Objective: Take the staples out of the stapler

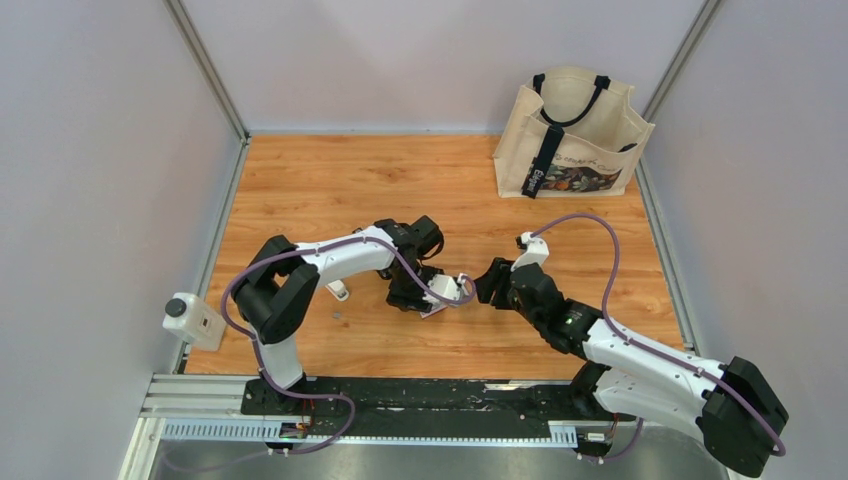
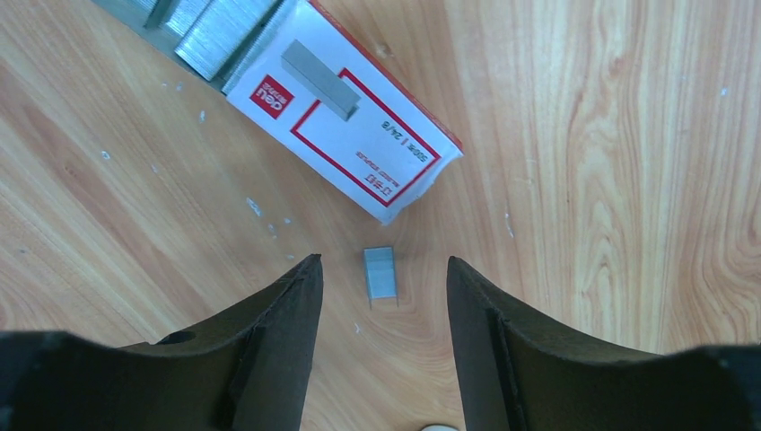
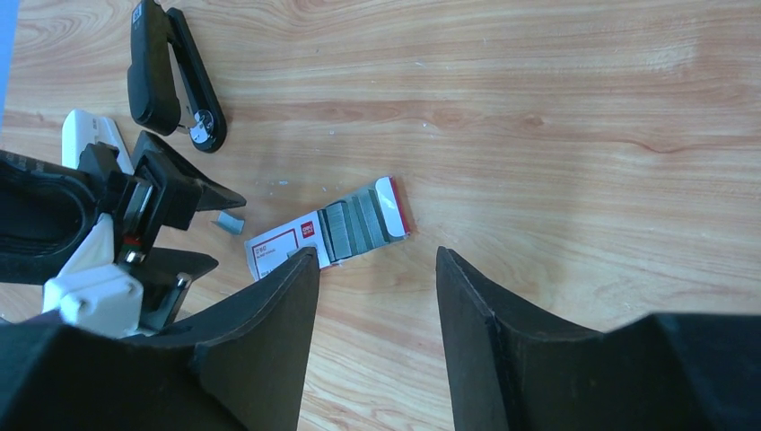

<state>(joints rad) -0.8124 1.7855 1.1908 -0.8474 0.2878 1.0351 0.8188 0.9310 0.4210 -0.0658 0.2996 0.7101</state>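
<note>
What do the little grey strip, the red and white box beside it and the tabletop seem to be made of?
The staple strip looks like bare metal: dull silver-grey, finely ribbed. The box seems printed card, white with red lines. The tabletop shows wood grain with a smooth sheen; solid wood or laminate, I cannot tell.

Staples: short grey metal strip of staples (image 2: 380, 272), joined in one small block.
Pose: flat on the wooden tabletop (image 2: 583, 135), thin legs towards the near edge of the left wrist view.
Position: loose, just beside a corner of the red-and-white flat box (image 2: 354, 135), not touching it.
Stapler: black elongated stapler (image 3: 170, 76), lying on the tabletop well apart from the strip, its two long parts side by side.
</note>
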